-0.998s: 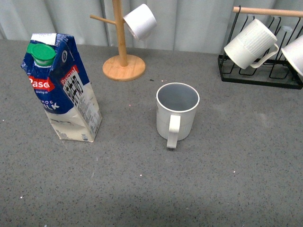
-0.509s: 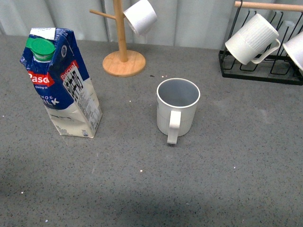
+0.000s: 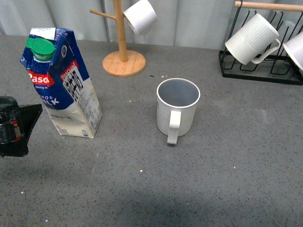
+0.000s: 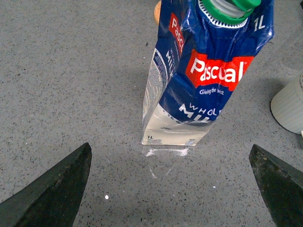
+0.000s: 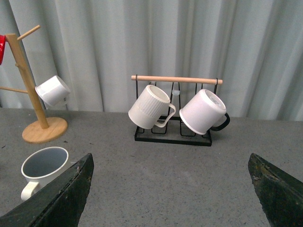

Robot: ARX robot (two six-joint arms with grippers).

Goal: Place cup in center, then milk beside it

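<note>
Left gripper (image 4: 170,150): jaws spread wide, empty, touching nothing. It sits low at the left margin of the front view, at 8 o'clock of the milk (image 3: 61,85), and is aimed at the carton's face. Half a second earlier it was absent from that view; milk and cup are unmoved.

Milk: upright, at 9 o'clock of the cup (image 3: 177,106), well apart.

Cup: upright on the tabletop (image 3: 222,161), handle at 6 o'clock.

Right gripper (image 5: 170,158): jaws spread wide, empty, facing the mug rack (image 5: 173,137).

A wooden mug tree (image 3: 122,47) holds a smooth white cup (image 3: 139,16), while a black wire rack (image 3: 255,78) carries a ribbed white mug (image 3: 251,39) and another white mug (image 3: 294,49).
</note>
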